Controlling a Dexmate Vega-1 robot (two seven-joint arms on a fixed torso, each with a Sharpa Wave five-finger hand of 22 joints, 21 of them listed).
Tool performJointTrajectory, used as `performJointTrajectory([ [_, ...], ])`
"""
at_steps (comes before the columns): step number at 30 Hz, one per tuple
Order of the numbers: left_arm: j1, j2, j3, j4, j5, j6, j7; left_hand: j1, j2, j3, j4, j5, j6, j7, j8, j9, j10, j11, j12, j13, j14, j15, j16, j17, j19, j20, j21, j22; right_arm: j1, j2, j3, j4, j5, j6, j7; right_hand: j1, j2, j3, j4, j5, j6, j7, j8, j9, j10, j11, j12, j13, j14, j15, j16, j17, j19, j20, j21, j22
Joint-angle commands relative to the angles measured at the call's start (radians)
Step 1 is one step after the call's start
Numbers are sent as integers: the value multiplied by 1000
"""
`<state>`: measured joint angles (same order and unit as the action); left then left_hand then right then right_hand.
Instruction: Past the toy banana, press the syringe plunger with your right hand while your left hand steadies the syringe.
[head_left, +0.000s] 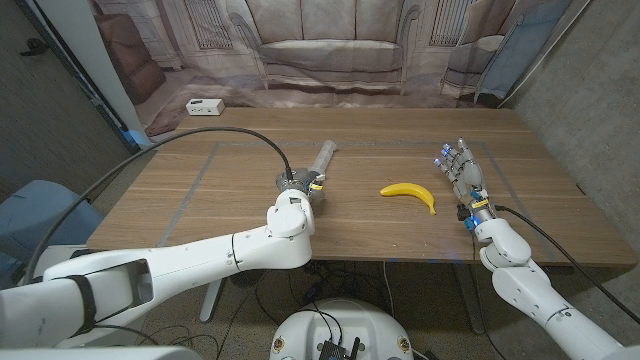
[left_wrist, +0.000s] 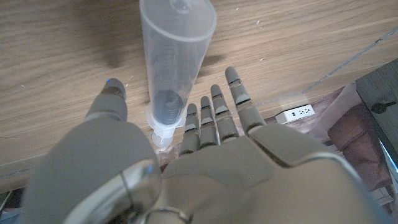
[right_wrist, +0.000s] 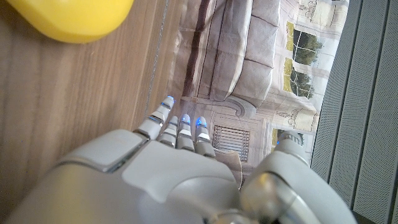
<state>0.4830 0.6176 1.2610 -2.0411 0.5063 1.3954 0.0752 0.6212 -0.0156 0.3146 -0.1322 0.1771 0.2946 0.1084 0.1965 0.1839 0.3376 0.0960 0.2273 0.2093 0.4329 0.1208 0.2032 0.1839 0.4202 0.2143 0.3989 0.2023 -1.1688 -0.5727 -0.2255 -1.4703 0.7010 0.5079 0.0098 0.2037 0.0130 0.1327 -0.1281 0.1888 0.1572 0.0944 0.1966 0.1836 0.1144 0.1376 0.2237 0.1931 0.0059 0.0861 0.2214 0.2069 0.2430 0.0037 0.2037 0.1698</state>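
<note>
A: Left hand fingers?
B: Spread apart, holding nothing. Thumb on one side of the syringe, the other fingers on the other side, near its nozzle end. Can't tell if any of them touch the barrel.
A: Right hand?
B: Fingers straight and slightly apart, empty. It is held well above the worktop just right of the toy banana, apart from it.
A: Where's the syringe?
B: Lying on the worktop left of centre, clear barrel pointing away from the robot past the left hand.
A: Anything in the way?
B: The banana lies between the right hand and the syringe, well apart from the syringe. A white power strip sits at the far left edge, and a printed sofa backdrop hangs behind.
</note>
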Motion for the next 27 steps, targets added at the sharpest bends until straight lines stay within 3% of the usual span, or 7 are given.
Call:
performJointTrajectory([
  [1,9,-24,9,35,90,1,-91,-8,0,3,4,1,10,-5,4,5,3,-6,1,3,3,-9,-1,3,2,3,-3,4,-1,0,-3,1,-2,0,1,9,0,-6,0,3,11,0,1,3,8,5,-3,2,7,0,-4,4,8,1,-2,3],
  [20,6,-51,26,83,153,1,-167,4,5,10,-3,3,22,-7,6,5,15,-23,5,4,11,-16,0,2,1,3,-6,4,-6,3,-3,-2,1,2,-2,9,0,-7,0,2,11,-1,1,3,9,5,-5,2,8,0,-5,5,9,1,-4,3],
  [27,27,-61,4,89,184,1,-179,47,26,32,-21,8,49,-3,11,5,47,-38,14,4,36,-33,7,1,18,1,-1,5,-8,5,-3,-1,3,3,-2,9,0,-7,0,2,12,-1,1,3,10,5,-6,2,8,-2,-5,5,10,2,-4,3],
])
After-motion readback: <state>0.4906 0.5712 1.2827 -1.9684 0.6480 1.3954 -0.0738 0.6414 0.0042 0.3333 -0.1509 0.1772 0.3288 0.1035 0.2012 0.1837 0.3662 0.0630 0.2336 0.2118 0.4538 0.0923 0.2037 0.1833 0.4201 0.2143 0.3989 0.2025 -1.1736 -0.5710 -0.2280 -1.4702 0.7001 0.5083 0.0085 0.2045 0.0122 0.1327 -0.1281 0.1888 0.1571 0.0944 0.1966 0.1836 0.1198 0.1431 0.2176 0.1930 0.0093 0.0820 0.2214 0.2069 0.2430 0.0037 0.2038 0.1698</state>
